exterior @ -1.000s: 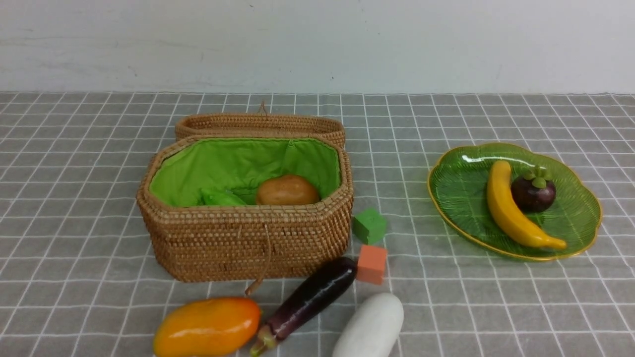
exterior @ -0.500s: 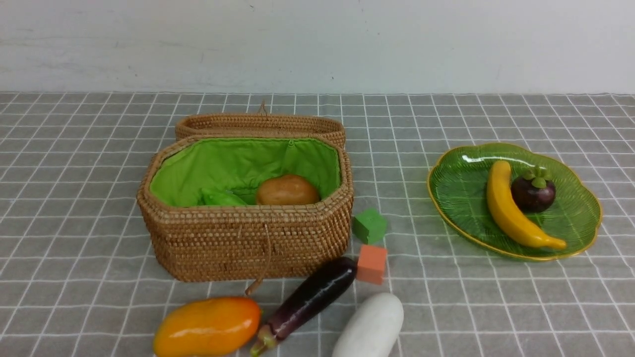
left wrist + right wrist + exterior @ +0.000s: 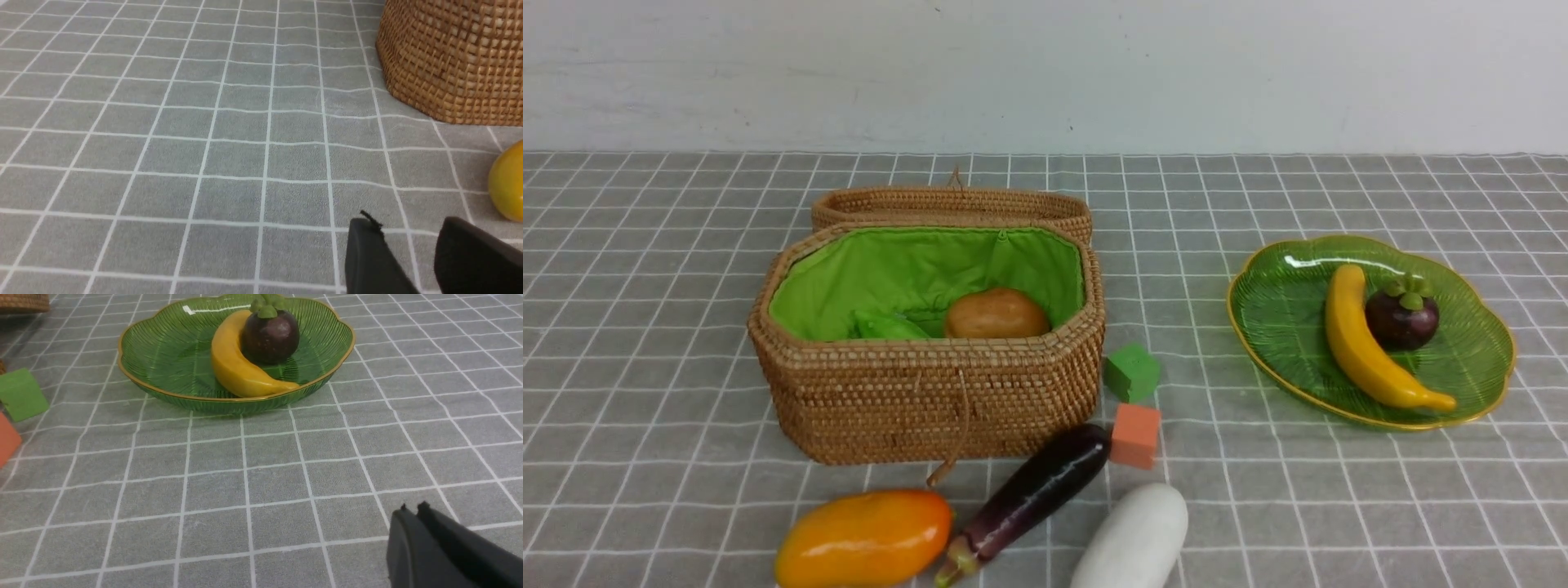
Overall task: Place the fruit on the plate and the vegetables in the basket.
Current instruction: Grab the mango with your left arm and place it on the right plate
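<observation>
In the right half of the front view, the plate [image 3: 1282, 327] sits on the counter [image 3: 1339, 490] with the banana [image 3: 1364, 351] and the mangosteen [image 3: 1401, 318] lying in it, touching each other. Left of centre, the basket [image 3: 931, 392] stands open, its lid [image 3: 947, 204] just above it in the frame. The potato [image 3: 996, 314] and the green pod [image 3: 886, 327] lie inside on the green lining.

Along the bottom edge lie the mango [image 3: 862, 539] at lower left, the eggplant [image 3: 1033, 490] slanting beside it, and the radish [image 3: 1135, 535] just to its right. The eggplant's upper end seems to touch an orange cube [image 3: 1135, 434]. A green cube [image 3: 1131, 371] sits just beside the basket's right corner.

Neither arm shows in the front view. In its wrist view the left claw [image 3: 408, 222] hangs low over bare counter, jaws spread with nothing between them. The mango's yellow end is near, the basket wall farther off. The right claw [image 3: 412, 508] is pressed together and empty, the plate ahead of it.

The work looks about half done and between picks. One fruit and two vegetables are left. The spread left claw seems best placed for the mango. That calls for a wide grip across its smooth, plump middle and a long carry over to the plate. The eggplant and radish then need only a short lift over the basket's rim.
</observation>
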You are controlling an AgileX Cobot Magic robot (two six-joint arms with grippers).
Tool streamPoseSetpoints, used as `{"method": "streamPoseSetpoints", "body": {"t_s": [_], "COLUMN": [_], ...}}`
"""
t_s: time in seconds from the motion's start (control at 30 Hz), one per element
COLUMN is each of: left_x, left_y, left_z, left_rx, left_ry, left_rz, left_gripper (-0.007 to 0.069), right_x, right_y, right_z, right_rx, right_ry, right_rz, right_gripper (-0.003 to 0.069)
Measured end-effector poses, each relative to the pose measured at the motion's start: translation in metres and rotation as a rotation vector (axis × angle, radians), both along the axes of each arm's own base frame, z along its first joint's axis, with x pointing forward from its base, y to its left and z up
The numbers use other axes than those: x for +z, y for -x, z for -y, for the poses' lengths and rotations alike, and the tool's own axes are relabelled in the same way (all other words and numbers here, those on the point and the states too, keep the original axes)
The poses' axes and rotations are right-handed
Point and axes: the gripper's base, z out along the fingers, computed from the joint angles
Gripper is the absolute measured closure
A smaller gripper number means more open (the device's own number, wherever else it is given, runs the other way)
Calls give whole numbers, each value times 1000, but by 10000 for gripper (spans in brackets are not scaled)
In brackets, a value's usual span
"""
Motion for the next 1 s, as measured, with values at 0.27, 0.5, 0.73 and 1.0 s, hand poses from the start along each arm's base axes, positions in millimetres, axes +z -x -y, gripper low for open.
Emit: {"method": "streamPoseSetpoints", "body": {"t_s": [0.27,0.5,0.73,1.0], "left_x": [36,52,125,125], "left_y": [-3,0,22,20], "left_z": [7,8,6,-3], "left_rx": [-48,-79,-89,129], "left_ry": [328,433,512,368], "left_rz": [393,549,631,29], "left_gripper": [386,386,386,386], "right_x": [0,0,0,0], "right_y": [0,0,0,0], "right_z": [0,0,0,0], "right_rx": [0,4,5,5], "right_ry": [-1,15,18,18], "right_rz": [0,-2,-2,-2], "right_gripper": [633,626,624,612]}}
